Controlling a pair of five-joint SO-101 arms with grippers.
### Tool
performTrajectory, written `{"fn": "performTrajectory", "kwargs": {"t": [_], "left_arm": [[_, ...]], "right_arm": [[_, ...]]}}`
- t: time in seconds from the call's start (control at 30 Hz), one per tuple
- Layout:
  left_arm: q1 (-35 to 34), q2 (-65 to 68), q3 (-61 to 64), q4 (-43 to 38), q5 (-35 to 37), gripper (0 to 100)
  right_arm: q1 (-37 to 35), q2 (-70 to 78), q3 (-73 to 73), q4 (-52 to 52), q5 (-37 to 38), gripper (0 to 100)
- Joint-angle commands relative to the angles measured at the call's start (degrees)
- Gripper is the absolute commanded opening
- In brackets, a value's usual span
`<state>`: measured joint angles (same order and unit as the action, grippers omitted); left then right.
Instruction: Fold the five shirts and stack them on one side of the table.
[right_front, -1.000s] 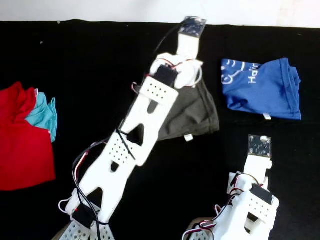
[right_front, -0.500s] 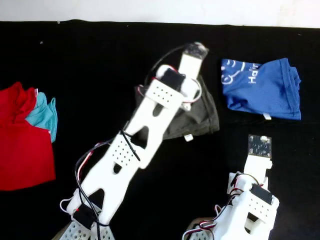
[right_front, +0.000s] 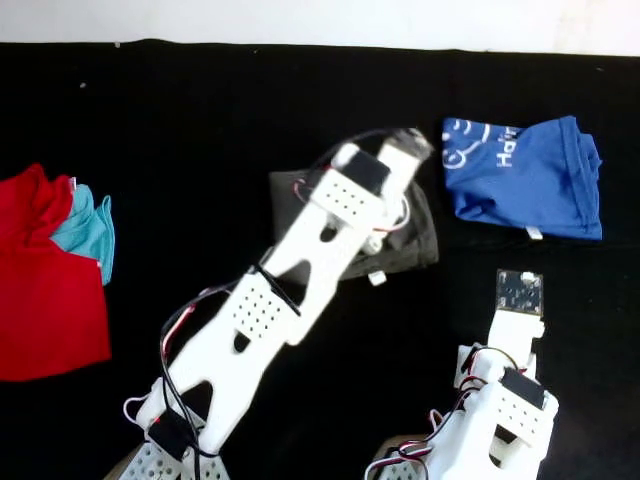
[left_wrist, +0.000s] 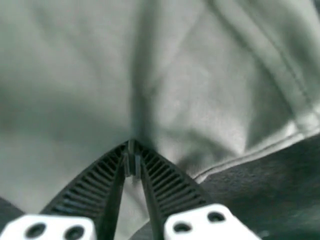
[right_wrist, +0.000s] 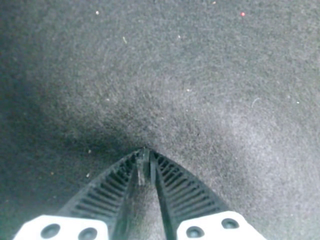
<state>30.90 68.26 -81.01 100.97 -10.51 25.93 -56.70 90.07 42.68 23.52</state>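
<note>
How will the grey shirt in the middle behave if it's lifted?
Probably floppy: the grey shirt creases at the left gripper, so it would likely drape and unfold. Thin fabric looks light; it may drag on the black cloth.

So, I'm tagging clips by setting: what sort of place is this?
Most likely a robot test bench: a black-clothed table, the white left arm and right arm with bare wiring, and a grey shirt and blue shirt laid out.

The left arm (right_front: 300, 270) hides much of the grey shirt (right_front: 415, 245); the red shirt (right_front: 50, 300), cut by the edge, covers most of the teal shirt (right_front: 85, 230).
</note>
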Motion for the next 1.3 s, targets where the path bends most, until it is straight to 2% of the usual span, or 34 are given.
{"fn": "performTrajectory", "kwargs": {"t": [0.0, 0.27, 0.47, 0.57, 0.73, 0.93, 1.17, 1.27], "left_arm": [[1.5, -3.8, -0.5, 0.7, 0.6, 1], [-0.8, -5.3, -13.8, 1.0, 0.7, 1], [-5.6, -16.7, -10.4, 1.1, 0.8, 1], [-8.5, -25.9, -0.9, 1.1, 0.8, 1], [-11.6, -38.1, 26.2, -0.6, 0.6, 1], [-13.8, -38.7, 50.2, -15.7, 0.6, 1], [-15.5, -38.7, 68.8, -32.8, 0.4, 1], [-18.1, -38.9, 70.9, -36.1, 0.6, 1]], "right_arm": [[0.4, -0.1, 1.6, -1.1, -0.5, 0.5], [0.4, -0.1, 1.6, -1.1, -0.5, 0.5], [0.3, -0.1, 1.6, -1.1, -0.5, 0.5], [0.3, -0.1, 1.6, -1.1, -0.5, 0.5], [0.2, -0.1, 1.6, -1.1, -0.5, 0.5], [0.0, -0.1, 1.7, -1.1, -0.7, 0.5], [0.0, -0.1, 1.7, -1.1, -0.7, 0.5], [0.0, -0.1, 1.8, -1.1, -0.7, 0.5]]}}
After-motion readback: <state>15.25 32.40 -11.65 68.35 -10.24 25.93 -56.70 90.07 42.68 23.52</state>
